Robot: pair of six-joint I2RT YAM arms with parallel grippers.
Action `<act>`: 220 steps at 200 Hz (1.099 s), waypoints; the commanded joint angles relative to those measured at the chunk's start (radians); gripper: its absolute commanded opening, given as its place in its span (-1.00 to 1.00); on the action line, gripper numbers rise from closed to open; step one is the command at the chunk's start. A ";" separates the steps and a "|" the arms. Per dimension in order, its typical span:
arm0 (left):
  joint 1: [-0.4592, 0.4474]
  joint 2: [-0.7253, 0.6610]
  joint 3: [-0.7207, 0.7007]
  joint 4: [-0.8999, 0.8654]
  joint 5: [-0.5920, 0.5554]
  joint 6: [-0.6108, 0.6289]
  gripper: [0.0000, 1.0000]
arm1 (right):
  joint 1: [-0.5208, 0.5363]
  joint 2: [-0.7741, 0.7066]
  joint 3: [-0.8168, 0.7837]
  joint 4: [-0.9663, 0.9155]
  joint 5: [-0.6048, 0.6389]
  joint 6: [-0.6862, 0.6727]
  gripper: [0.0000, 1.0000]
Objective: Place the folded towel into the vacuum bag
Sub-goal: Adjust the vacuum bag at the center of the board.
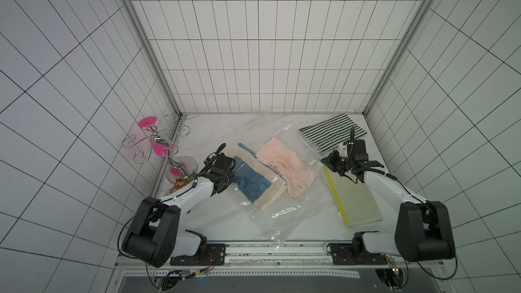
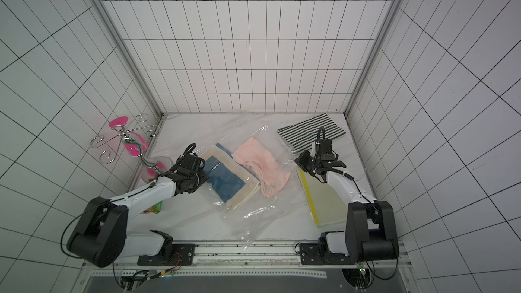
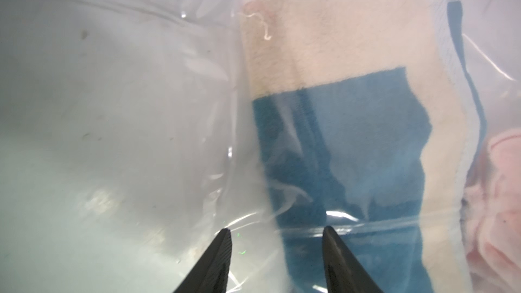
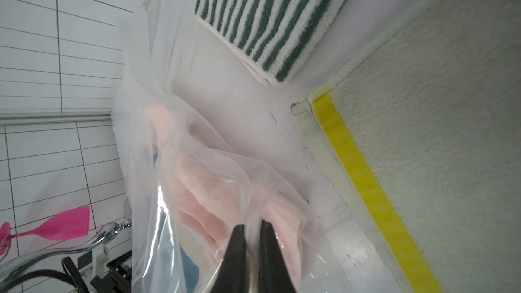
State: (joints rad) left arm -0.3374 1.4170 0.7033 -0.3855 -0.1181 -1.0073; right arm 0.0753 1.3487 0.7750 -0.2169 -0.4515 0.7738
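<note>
At mid-bench, vacuum bag (image 1: pixel 287 212): slippery, crinkly film.
Right hand (image 4: pixel 251 222): clenched on its film.
Left hand (image 3: pixel 276 229): released.
Green towel (image 1: pixel 358 201): soft, light; pinch folded edge.

Top views overhead, sharing table (image 1: pixel 225 226), wrist views close on vacuum bag (image 3: pixel 197 136)

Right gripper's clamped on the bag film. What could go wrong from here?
1. The right gripper pinches only thin film of the vacuum bag; lifting may make it slip or tear.
2. The bunched pink towel lies right behind that pinch and may shift or tumble out when the film rises.
</note>
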 commanded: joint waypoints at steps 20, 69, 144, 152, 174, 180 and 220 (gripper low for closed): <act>0.005 0.067 0.146 -0.006 0.059 0.077 0.09 | 0.038 -0.025 -0.144 0.025 -0.167 0.065 -0.93; 0.005 -0.162 0.163 -0.135 0.087 0.229 0.13 | 0.265 -0.191 -0.322 0.292 0.001 0.454 -1.00; -0.051 -0.141 0.033 -0.136 0.143 0.162 0.11 | 0.493 -0.187 -0.291 0.108 0.196 0.372 -0.20; -0.041 -0.146 0.012 -0.142 0.134 0.162 0.11 | 0.492 -0.218 -0.249 0.014 0.243 0.291 -0.09; -0.020 -0.176 -0.060 -0.120 0.123 0.145 0.11 | 0.434 -0.178 -0.088 -0.166 0.249 0.057 0.11; -0.020 -0.175 -0.078 -0.105 0.128 0.134 0.11 | 0.409 -0.135 -0.039 -0.201 0.229 -0.002 0.13; 0.018 -0.108 -0.193 -0.032 0.124 0.049 0.11 | 0.317 0.150 0.232 -0.272 0.076 -0.213 0.17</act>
State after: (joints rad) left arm -0.3511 1.2766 0.5632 -0.4522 0.0269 -0.8917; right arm 0.4267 1.3659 0.8684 -0.3595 -0.3058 0.7643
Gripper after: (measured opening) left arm 0.556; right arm 0.582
